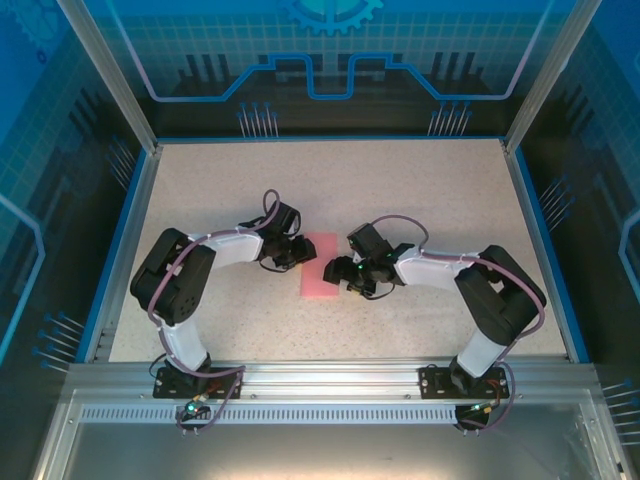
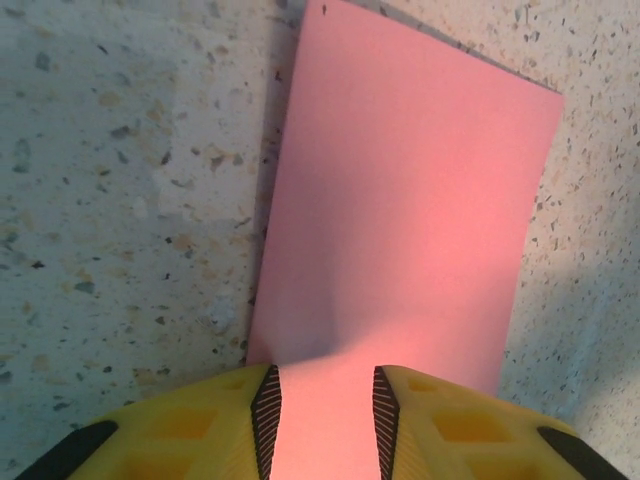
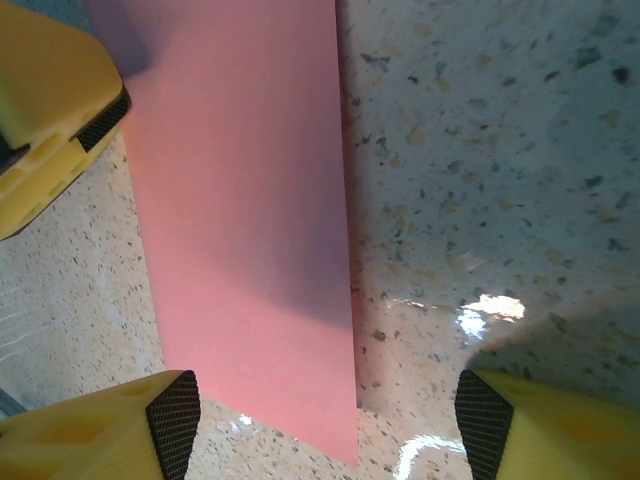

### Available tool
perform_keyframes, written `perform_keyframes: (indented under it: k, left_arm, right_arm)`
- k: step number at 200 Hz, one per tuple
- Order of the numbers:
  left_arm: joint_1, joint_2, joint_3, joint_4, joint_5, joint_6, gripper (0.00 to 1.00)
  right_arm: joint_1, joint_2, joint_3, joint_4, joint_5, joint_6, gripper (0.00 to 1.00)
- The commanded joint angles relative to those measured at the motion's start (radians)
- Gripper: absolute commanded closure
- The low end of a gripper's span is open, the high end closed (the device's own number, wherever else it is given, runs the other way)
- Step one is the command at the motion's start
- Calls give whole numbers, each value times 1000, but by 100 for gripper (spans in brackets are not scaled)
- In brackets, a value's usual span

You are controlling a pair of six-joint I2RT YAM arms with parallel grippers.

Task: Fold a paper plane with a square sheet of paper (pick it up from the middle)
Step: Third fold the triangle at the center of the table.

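**First fold judged done, plane still unformed**

The square sheet of paper is seen as a narrow rectangle, apparently folded once, lying flat on the surface between the arms. No nose or wing creases are seen.

The left pincer is parted narrowly at the sheet's left long edge; contact cannot be told. The right pincer is spread wide over the sheet's corner, with nothing held.

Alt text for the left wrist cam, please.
A thin pink-red paper rectangle lies on a speckled grey tabletop, running up from the bottom centre. Part of it shows between the left gripper's yellow fingers, which stand a little apart.
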Motion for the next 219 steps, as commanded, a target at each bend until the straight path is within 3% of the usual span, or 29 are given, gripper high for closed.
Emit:
perform_keyframes:
  k: [1, 36, 146, 219]
  left_arm:
    - [19, 12, 15, -40, -7, -14, 64]
    - [20, 21, 18, -40, -3, -14, 63]
    - [19, 29, 13, -41, -2, -9, 63]
    - [20, 34, 13, -40, -4, -7, 63]
  right_arm:
    - [16, 27, 29, 37, -52, 17, 28]
    - [22, 43, 33, 72, -89, 32, 30]
    - [31, 16, -3, 102, -87, 59, 58]
    - [50, -12, -67, 223, -144, 105, 57]
